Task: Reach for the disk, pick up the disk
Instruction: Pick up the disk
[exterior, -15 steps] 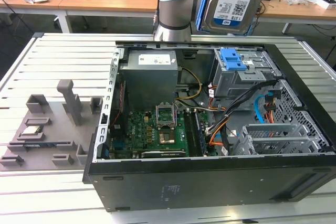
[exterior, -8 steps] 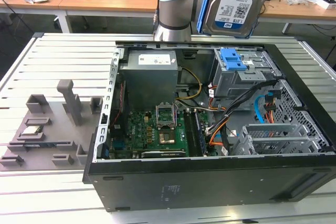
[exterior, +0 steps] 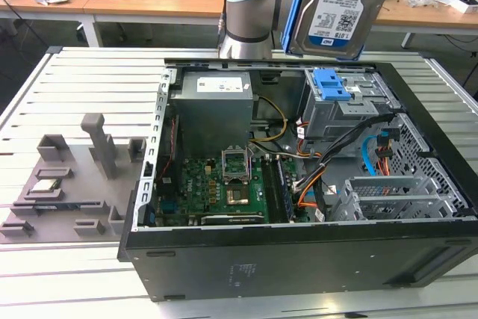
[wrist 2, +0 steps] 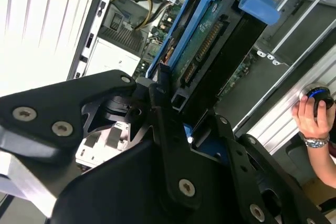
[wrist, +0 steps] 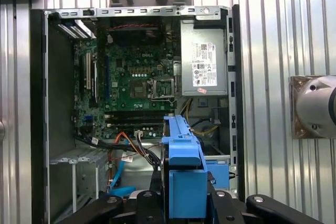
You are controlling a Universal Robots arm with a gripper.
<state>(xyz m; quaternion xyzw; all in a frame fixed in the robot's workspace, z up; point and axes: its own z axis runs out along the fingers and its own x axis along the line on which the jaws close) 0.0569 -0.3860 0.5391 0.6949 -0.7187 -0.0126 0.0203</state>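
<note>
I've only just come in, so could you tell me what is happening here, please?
The robot arm's black fingers are clamped on a flat silver-grey metal hard drive with blue plastic rails, holding it in the air above the open black computer case. Off to the side, a person's hand rests on a round black knob.

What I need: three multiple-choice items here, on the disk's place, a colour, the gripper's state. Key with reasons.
1. The disk is: A. up above the open computer case B. lying inside it C. flat beside it
2. Its rails are: A. red B. blue C. green
3. The gripper is: A. open, clear of the disk B. shut on the disk C. open around it
1 A, the exterior view shows it aloft; 2 B, blue in both wrist views; 3 B, it clamps the disk in the second wrist view.
</note>
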